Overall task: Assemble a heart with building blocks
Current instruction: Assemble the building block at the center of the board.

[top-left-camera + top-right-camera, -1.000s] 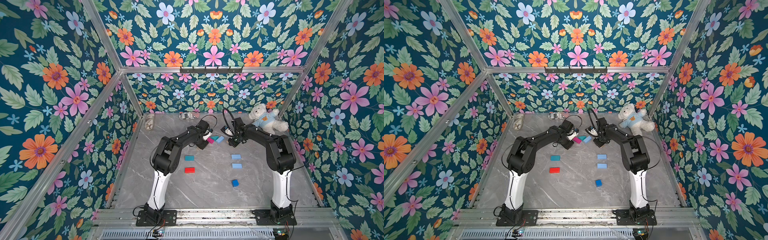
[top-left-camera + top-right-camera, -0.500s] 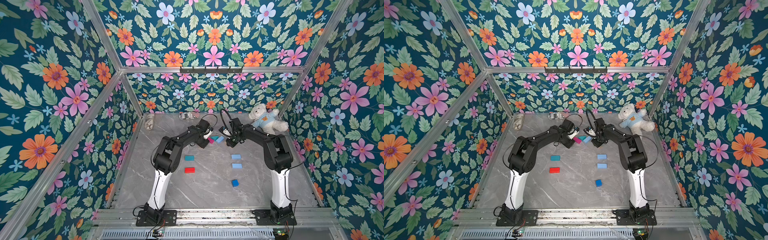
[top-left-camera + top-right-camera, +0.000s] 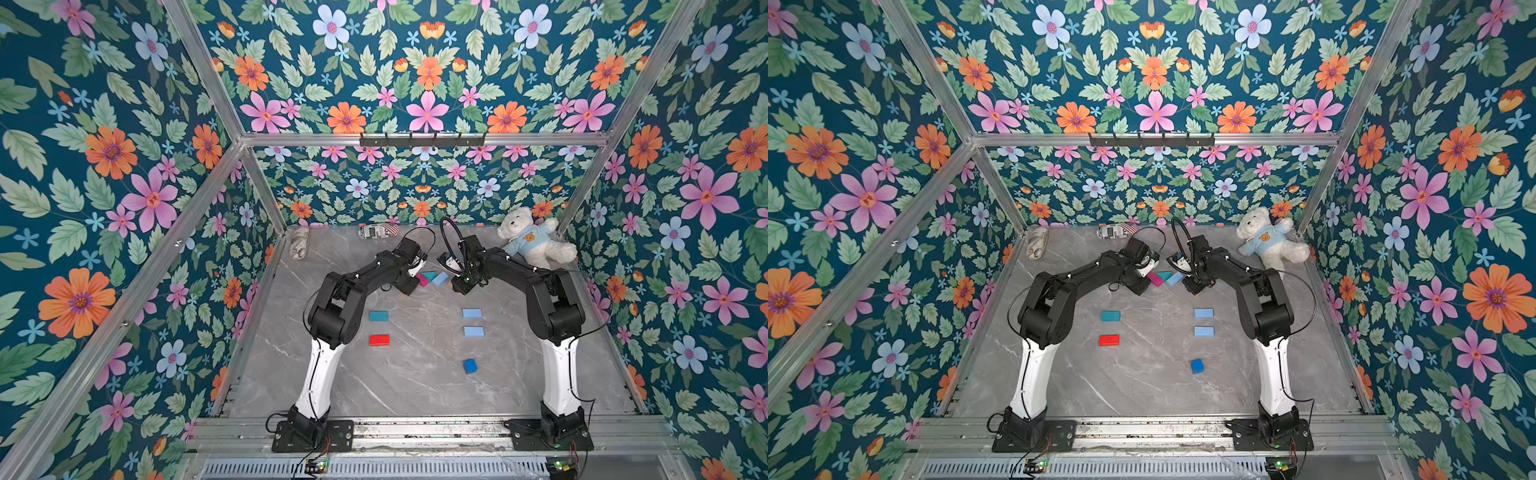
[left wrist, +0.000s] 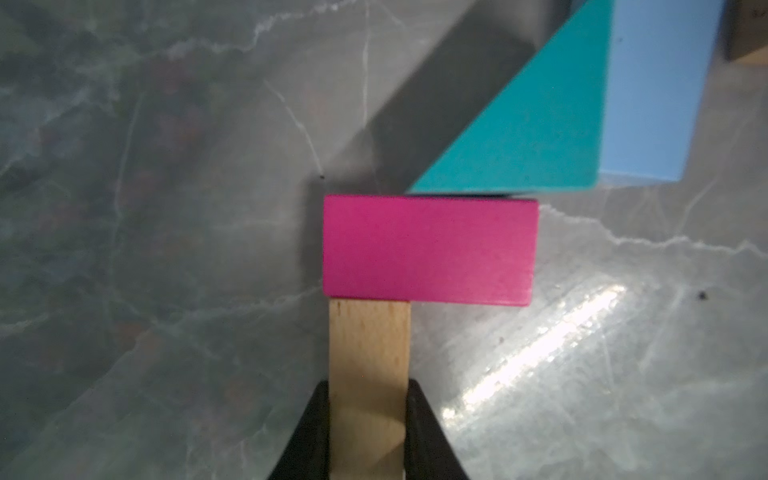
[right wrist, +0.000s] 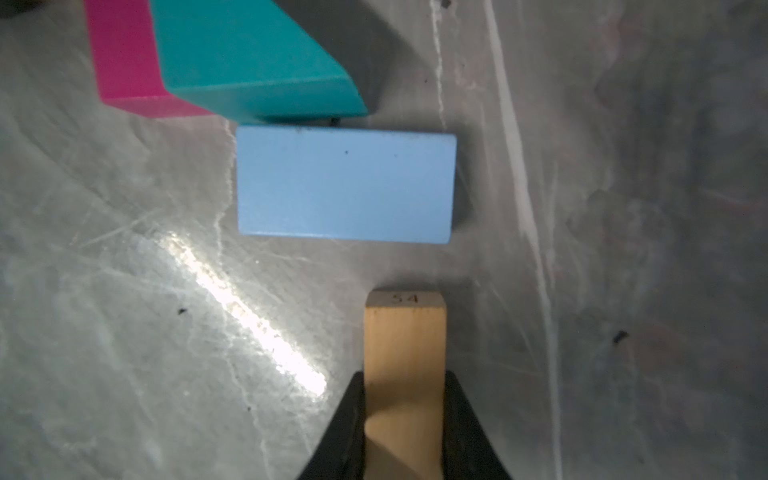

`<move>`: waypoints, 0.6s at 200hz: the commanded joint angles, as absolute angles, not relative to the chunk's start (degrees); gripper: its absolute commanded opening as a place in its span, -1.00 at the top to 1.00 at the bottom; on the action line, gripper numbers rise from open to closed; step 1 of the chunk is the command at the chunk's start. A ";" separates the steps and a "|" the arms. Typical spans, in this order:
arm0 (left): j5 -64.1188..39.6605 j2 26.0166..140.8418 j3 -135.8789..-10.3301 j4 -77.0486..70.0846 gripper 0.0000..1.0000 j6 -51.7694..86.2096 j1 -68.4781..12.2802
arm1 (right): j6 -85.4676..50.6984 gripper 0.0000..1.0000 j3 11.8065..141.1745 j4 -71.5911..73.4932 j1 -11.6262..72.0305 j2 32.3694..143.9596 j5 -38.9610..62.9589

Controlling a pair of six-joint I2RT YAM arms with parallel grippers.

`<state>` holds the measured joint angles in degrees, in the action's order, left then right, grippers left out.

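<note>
Magenta block (image 3: 423, 281) is partly tucked under the left arm (image 3: 374, 269) in both top views. Left wrist view crops the teal triangle (image 4: 536, 124) and light blue block (image 4: 656, 91), and the tan block (image 4: 368, 345) runs off the edge.

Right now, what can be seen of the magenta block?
The magenta block is a flat rectangle, seemingly painted wood, lying flat on the grey marbled table. The teal triangle runs along one long side, touching or nearly. The tan block held by the left gripper appears to meet the opposite side near a corner.
</note>
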<state>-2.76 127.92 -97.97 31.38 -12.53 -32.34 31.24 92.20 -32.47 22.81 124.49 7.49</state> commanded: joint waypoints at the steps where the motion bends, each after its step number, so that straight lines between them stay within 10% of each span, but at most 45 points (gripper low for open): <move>1: -1.77 128.41 -97.56 32.96 0.47 -12.84 -32.34 | 30.94 0.73 92.51 -33.13 23.02 125.56 7.82; 120: -1.49 127.99 -96.94 33.13 0.47 -12.84 -32.34 | 30.26 0.73 94.74 -33.31 23.28 127.70 8.09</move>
<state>-2.31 127.61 -97.32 30.81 -12.56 -32.34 30.70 94.94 -32.05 23.09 126.54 7.88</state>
